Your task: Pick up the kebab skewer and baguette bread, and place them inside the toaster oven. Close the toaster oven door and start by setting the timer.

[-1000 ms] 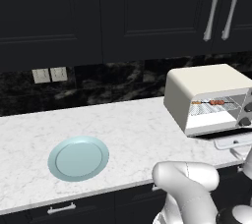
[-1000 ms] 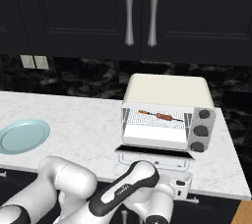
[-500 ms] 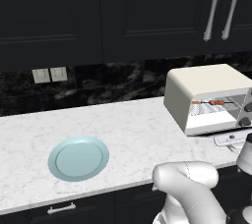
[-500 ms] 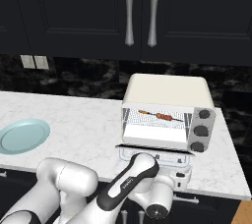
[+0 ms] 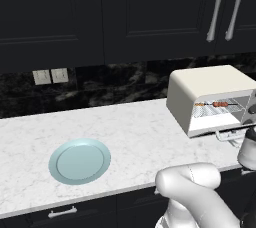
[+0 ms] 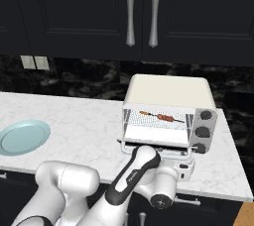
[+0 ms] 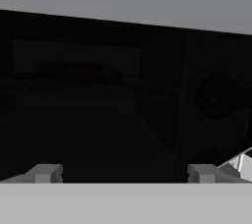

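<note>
Here, operator, is what you have in front of you.
Toaster oven: the cream-beige toaster oven (image 6: 168, 113) sits at the right end of the marble tabletop (image 5: 130, 132), against the dark backsplash.
Toaster oven door: your right base view shows the toaster oven door (image 6: 158, 148) partly raised in front of the oven mouth, with the arm's wrist just before it.
Kebab skewer: the kebab skewer (image 6: 159, 117) lies across the wire rack inside the oven, a thin stick with reddish-brown and pale chunks; you also catch it in the left base view (image 5: 216, 104).
Baguette bread: you cannot pick it out in these pictures.
Knobs: the right base view gives you three dark knobs (image 6: 202, 132) stacked down the oven's right panel; the left base view cuts that side off.
Plate: a pale blue plate (image 5: 80, 160) rests well apart from the oven, toward the tabletop's left.
Tool: in the hand view the tool (image 7: 123, 174) has its two fingertips spread wide with nothing between them, facing a very dark surface you cannot read clearly.
Outlets: two wall outlets (image 5: 51, 76) show on the backsplash.
</note>
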Available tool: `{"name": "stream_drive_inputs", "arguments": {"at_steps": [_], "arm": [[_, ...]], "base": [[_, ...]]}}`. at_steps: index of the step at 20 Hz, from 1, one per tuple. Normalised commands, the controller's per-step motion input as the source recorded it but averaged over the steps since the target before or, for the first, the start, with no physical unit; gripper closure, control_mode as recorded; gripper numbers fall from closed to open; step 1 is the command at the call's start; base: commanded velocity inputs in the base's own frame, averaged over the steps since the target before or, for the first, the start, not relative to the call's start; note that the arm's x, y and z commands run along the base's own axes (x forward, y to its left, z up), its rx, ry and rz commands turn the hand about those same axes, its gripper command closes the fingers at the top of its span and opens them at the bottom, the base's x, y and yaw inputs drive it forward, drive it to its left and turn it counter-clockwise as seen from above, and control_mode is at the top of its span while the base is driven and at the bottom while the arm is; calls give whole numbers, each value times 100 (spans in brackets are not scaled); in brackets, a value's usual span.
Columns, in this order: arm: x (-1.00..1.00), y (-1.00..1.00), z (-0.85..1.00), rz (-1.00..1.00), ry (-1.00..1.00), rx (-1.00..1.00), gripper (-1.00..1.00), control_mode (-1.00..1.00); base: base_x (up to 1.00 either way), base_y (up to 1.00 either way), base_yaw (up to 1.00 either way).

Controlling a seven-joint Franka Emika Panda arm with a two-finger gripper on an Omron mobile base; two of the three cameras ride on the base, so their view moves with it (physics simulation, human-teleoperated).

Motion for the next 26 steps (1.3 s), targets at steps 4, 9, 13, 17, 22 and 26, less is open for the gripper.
{"name": "stream_drive_inputs", "arguments": {"at_steps": [4,9,13,17,22,26], "arm": [[44,10,26,0,0,0,-100,-100],[45,14,13,0,0,0,-100,-100],[44,20,3,0,0,0,-100,-100],[38,19,0,0,0,0,-100,-100],[33,10,0,0,0,0,-100,-100],[30,3,0,0,0,0,-100,-100]], "base": [[0,0,0],[0,0,0],[0,0,0],[0,0,0],[0,0,0],[0,0,0]]}}
